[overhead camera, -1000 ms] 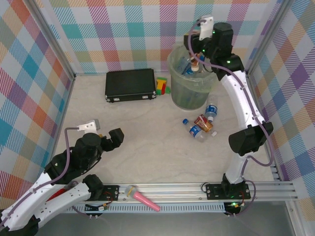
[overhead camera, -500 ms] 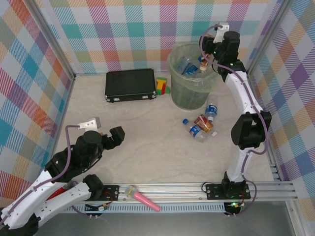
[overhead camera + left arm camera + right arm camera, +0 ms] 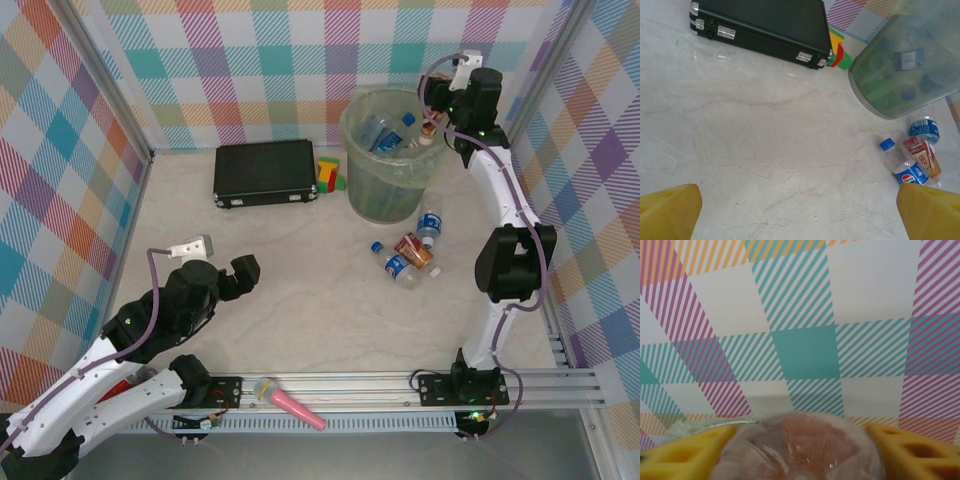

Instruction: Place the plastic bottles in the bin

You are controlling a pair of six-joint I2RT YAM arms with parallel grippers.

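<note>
The pale-green bin (image 3: pixel 383 190) stands at the back of the table with several bottles (image 3: pixel 384 133) inside it. My right gripper (image 3: pixel 436 112) hovers at the bin's far right rim, opening around a crushed copper-brown bottle (image 3: pixel 800 447) that sits between its yellow fingers (image 3: pixel 687 452). On the table in front of the bin lie three bottles: a clear blue-labelled one (image 3: pixel 429 224) (image 3: pixel 925 129), a copper-brown one (image 3: pixel 414 249) (image 3: pixel 923 156) and a blue-capped one (image 3: pixel 394 264) (image 3: pixel 903 165). My left gripper (image 3: pixel 240 276) (image 3: pixel 800 220) is open and empty, well above bare table at the near left.
A flat black case (image 3: pixel 265 172) (image 3: pixel 760 25) lies left of the bin, with coloured blocks (image 3: pixel 329 173) between them. A pink stick (image 3: pixel 291 403) rests on the front rail. Plaid walls enclose the table on three sides.
My right gripper has swung right and down with the copper-brown bottle, from above the bin's middle to its far right rim. The left arm has shifted slightly right.
</note>
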